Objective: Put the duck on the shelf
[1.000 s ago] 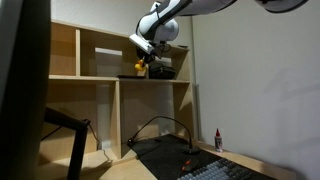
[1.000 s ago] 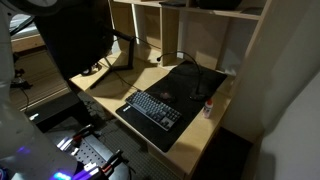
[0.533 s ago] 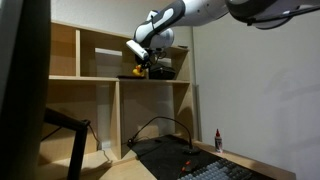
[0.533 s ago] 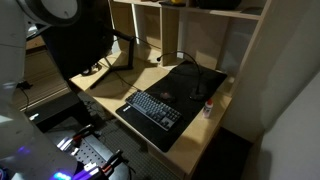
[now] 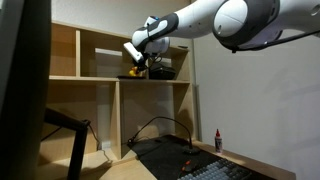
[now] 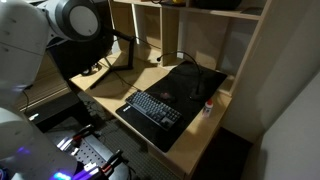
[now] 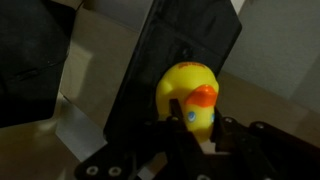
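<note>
The yellow duck (image 7: 190, 95) with its orange beak sits between my gripper's (image 7: 197, 125) two black fingers in the wrist view; the fingers are closed on its sides. In an exterior view the gripper (image 5: 138, 61) is inside an upper compartment of the light-wood shelf (image 5: 100, 77), with the duck (image 5: 137, 71) just at or above the horizontal board. I cannot tell whether the duck touches the board. The shelf's upright (image 6: 245, 50) also shows from above.
A black box (image 5: 166, 66) stands in the same compartment to the right of the duck in an exterior view. Below are a desk with a keyboard (image 6: 155, 108), a black mat (image 6: 192, 82), a red-capped bottle (image 6: 209, 108) and cables (image 5: 150, 128).
The arm has swung further left across the frame toward the shelf. The gripper and duck have shifted slightly left and stay in the upper compartment.
</note>
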Tool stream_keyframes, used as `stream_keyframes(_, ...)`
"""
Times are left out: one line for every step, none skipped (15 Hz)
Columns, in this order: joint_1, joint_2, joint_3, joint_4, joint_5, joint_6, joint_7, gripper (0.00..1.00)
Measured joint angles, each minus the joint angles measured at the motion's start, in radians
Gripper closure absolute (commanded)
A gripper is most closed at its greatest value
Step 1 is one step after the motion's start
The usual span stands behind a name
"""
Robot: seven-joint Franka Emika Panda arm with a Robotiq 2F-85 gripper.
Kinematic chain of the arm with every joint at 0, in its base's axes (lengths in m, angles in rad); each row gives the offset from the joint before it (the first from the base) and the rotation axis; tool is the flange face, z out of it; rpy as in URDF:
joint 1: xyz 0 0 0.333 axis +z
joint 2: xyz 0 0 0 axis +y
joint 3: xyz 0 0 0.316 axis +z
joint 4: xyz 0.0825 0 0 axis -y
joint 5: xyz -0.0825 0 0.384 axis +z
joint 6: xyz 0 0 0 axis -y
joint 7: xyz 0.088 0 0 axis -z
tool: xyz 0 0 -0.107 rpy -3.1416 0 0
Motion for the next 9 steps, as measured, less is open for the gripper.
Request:
stream_keyframes(-0.002,0.009,0.0,0.017,0.0,-0.008,0.005,0.41)
stream_keyframes(-0.002,0.017,0.0,0.032,0.0,-0.016,0.005,0.35)
stream_keyframes(-0.002,0.02,0.0,0.042,0.0,-0.023,0.005,0.27)
stream_keyframes(-0.002,0.021,0.0,0.049,0.0,-0.027,0.004,0.2)
stream_keyframes(-0.002,0.021,0.001,0.056,0.0,-0.032,0.001,0.12)
stream_keyframes(-0.001,0.021,0.002,0.065,-0.001,-0.04,-0.005,0.06)
stream_keyframes(0.0,0.019,0.002,0.076,-0.001,-0.054,-0.014,0.01)
stream_keyframes(0.003,0.013,0.003,0.086,-0.001,-0.068,-0.026,0.0)
stream_keyframes(0.005,0.006,0.004,0.099,-0.001,-0.082,-0.039,0.0)
